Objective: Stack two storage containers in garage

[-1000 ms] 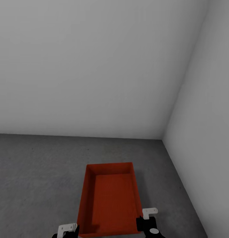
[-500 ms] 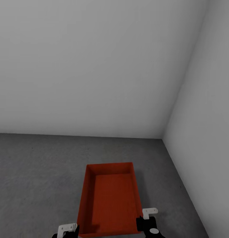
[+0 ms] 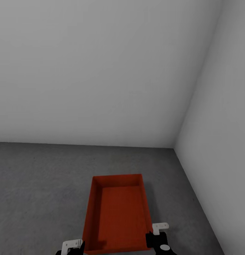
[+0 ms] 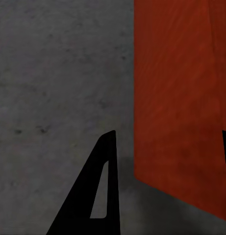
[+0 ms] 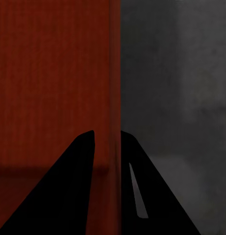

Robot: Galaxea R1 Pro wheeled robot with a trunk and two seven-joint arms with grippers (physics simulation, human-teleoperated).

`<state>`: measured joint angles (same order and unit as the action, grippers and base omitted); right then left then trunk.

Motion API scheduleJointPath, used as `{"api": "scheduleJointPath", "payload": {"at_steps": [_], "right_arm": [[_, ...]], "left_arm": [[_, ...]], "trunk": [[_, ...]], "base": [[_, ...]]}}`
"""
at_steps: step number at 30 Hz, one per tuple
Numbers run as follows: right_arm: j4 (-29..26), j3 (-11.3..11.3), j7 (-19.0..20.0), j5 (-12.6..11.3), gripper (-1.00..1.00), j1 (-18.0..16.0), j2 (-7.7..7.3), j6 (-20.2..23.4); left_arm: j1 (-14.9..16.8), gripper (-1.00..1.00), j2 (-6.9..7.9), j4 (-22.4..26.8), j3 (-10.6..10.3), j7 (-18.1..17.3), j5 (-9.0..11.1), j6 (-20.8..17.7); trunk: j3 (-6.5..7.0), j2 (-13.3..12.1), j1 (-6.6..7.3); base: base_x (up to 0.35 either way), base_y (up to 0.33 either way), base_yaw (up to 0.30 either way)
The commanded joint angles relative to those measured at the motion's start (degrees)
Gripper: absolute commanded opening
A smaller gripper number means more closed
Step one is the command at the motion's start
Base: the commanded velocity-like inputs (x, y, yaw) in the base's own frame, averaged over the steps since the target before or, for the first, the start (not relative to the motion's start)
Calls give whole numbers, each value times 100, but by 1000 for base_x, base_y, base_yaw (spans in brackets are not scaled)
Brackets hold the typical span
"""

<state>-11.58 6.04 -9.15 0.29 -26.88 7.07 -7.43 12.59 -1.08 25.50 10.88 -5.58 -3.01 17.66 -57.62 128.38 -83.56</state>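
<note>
- Head view: dim, even, diffuse light; no visible source, no glare.
- White-grey walls [image 3: 101, 71] shade gradually darker toward the upper corner.
- Concrete floor [image 3: 41, 184] reads dull, speckle soft; overall render slightly blurred.
- Storage container [image 3: 117, 216]: darker inside along its near wall, faint shadow only.
- Wrist views: darker, grainy; gripper fingers [image 5: 78, 196] show as flat black silhouettes, no surface detail.

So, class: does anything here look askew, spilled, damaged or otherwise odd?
Nothing stands out. The red-orange open-top storage container sits level and intact over the dark grey concrete floor, empty, with the left gripper and right gripper at its sides.
</note>
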Motion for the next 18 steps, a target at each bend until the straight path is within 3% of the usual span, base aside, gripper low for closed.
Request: {"api": "scheduleJointPath", "payload": {"at_steps": [1, 9, 18], "right_arm": [[-29, -252, -50, 6, -100, -10, -4, -13], [-27, -252, -50, 6, -100, -10, -4, -13], [-29, -252, -49, 6, -100, -10, -4, -13]], "left_arm": [[-2, -100, 65, -10, 105, 4, 2, 3], [-2, -100, 65, -10, 102, 4, 2, 3], [-2, -100, 65, -10, 102, 4, 2, 2]], "trunk": [[-5, 2, 1], [-5, 2, 1], [-130, 283, -153]], "base": [[0, 0, 0], [0, 0, 0], [0, 0, 0]]}}
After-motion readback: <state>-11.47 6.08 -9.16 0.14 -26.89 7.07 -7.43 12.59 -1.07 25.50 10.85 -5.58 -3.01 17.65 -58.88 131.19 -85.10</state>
